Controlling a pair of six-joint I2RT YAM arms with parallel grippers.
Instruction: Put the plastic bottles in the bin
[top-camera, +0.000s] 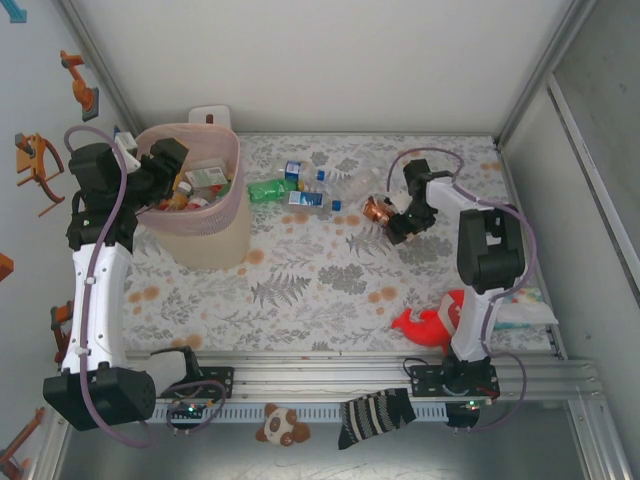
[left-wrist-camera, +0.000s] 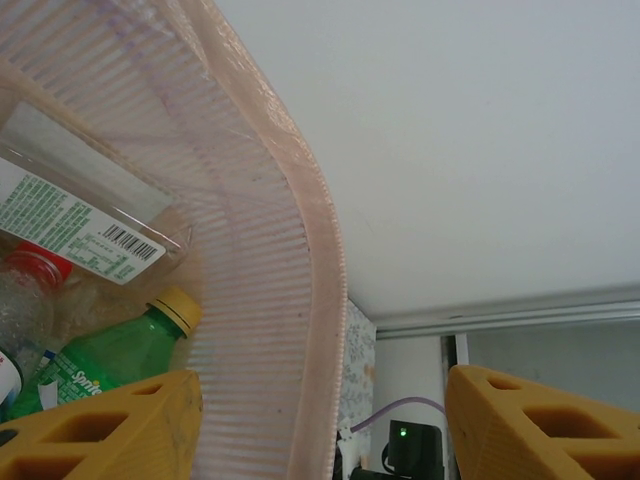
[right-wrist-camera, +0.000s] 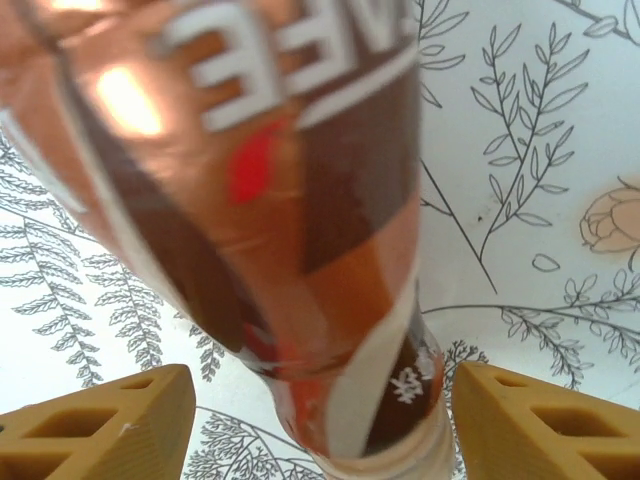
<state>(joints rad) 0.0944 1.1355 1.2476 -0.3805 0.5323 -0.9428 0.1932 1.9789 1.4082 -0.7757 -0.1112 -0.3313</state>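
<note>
Copper-labelled plastic bottle: we judge it light, slick, crushable, so our right pincer, spread astride its narrow end, should squeeze gently.

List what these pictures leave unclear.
- Top view: contents of the bin, partly hidden by its wall and the left gripper.
- Left wrist view: the white-labelled bottle, cut off by the left edge.
- Right wrist view: the copper bottle, its label blurred and too close; whether the right gripper grips it.
</note>
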